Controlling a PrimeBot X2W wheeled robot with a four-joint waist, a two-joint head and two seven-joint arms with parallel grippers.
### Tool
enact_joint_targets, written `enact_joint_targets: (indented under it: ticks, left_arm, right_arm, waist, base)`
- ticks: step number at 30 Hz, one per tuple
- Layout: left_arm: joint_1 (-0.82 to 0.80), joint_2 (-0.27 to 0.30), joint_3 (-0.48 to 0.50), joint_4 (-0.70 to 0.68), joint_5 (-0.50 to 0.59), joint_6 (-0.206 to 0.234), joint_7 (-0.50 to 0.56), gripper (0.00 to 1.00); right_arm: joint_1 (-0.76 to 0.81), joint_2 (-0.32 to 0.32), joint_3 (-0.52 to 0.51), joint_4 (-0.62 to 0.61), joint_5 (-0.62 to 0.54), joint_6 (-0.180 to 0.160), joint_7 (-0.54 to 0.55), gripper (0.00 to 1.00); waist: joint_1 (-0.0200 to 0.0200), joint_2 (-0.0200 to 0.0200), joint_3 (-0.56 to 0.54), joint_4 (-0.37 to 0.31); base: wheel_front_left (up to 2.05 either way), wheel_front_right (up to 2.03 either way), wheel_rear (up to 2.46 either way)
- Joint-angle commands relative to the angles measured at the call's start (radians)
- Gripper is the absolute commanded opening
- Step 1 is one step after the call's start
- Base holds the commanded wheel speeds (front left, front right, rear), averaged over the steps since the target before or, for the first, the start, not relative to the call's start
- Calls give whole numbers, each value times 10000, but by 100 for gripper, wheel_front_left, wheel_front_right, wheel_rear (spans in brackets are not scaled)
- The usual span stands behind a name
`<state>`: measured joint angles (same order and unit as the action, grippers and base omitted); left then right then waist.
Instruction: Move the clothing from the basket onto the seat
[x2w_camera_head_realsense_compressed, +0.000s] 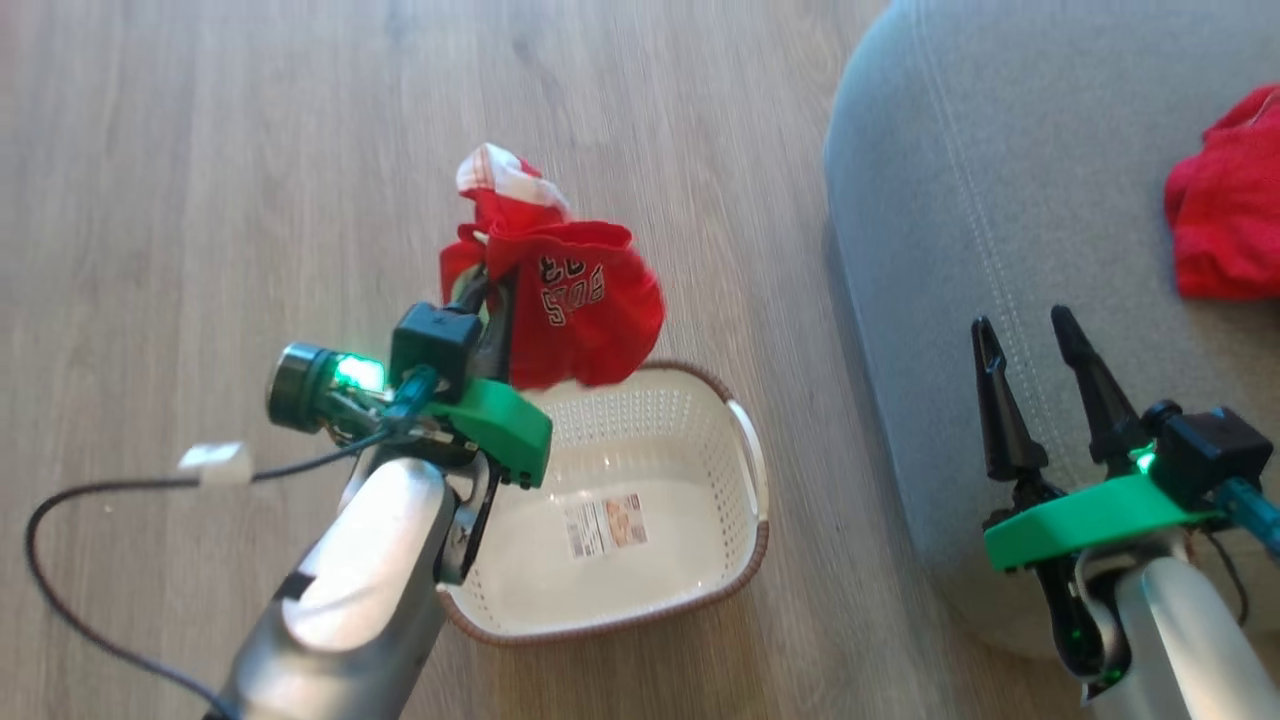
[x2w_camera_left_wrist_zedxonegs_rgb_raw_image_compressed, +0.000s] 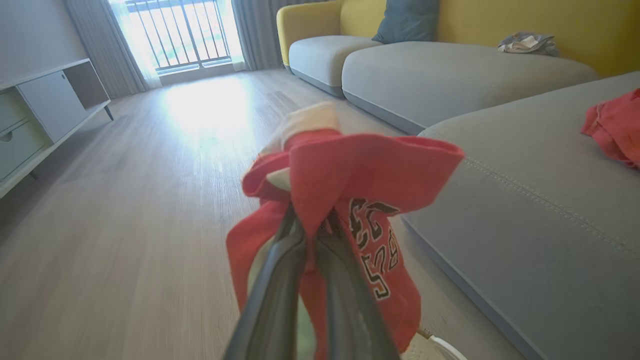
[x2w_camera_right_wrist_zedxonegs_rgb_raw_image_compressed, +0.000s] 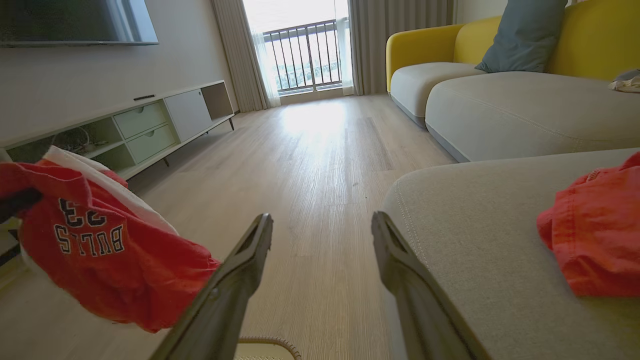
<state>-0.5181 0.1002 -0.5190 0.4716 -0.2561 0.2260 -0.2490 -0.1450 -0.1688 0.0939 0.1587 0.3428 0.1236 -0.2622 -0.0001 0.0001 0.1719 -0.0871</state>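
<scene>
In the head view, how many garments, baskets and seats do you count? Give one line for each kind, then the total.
Garments: 2, the lettered garment and the plain garment
Basket: 1
Seat: 1
Total: 4

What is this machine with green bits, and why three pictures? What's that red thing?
It's a robot with two arms. One picture looks down from its head; the other two come from cameras on its wrists, looking along its fingers. Its left gripper is pinched shut on a red garment with lettering, held up near the cream basket on the floor. The basket holds just a paper label. The right gripper is open and empty, near the grey seat. A plain red garment lies on the seat.
</scene>
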Motion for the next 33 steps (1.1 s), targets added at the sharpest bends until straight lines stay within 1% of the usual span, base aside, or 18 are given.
enact_joint_targets:
  ticks: [1, 2, 4, 7, 10, 13, 18, 21, 25, 33]
  left_arm:
    - [-195, 225, 532, -615, 162, -35, -126, 0]
    - [117, 200, 904, -1302, 389, -151, -127, 0]
    - [404, 160, 1236, -1916, 536, -384, -127, 0]
    - [787, 34, 1988, -2925, 719, -408, -127, 0]
    - [1086, -98, 2589, -3950, 946, -578, -127, 0]
    - [1255, -213, 2973, -5016, 1218, -911, -127, 0]
    - [1424, -398, 3375, -6424, 1463, -1224, -127, 0]
    - [1474, -446, 3343, -6737, 1469, -1332, -127, 0]
    - [1537, -488, 2990, -7028, 1419, -1574, -127, 0]
    - [1622, -497, 1472, -7061, 1177, -2022, -128, 0]
  right_arm:
    - [9, -23, 145, -272, -70, 71, 4, 100]
    - [102, 29, 137, -259, -89, 71, 4, 100]
    - [190, 55, 182, -249, -116, 71, 4, 100]
    - [318, 62, 234, -203, -157, 71, 4, 100]
    - [422, 81, 253, -175, -181, 71, 4, 100]
    - [505, 85, 288, -157, -193, 71, 4, 100]
    - [589, -17, 435, -128, -271, 71, 4, 100]
    - [626, -33, 447, -107, -278, 71, 4, 100]
    - [672, -61, 492, -68, -290, 71, 4, 100]
    - [742, -82, 519, -86, -291, 71, 4, 100]
  waist:
    - [1, -1, -257, 75]
    - [1, -1, -424, 124]
    - [1, -1, -557, 160]
    - [1, -1, -741, 210]
    - [1, -1, -895, 251]
    - [1, -1, -1020, 281]
    - [1, -1, -1152, 310]
    - [1, -1, -1195, 327]
    - [1, -1, -1263, 344]
    - [1, -1, -1277, 359]
  base:
    - [0, 0, 0]
    - [0, 0, 0]
    - [0, 0, 0]
    - [0, 0, 0]
    - [0, 0, 0]
    - [0, 0, 0]
    - [0, 0, 0]
    - [0, 0, 0]
    - [0, 0, 0]
    - [0, 0, 0]
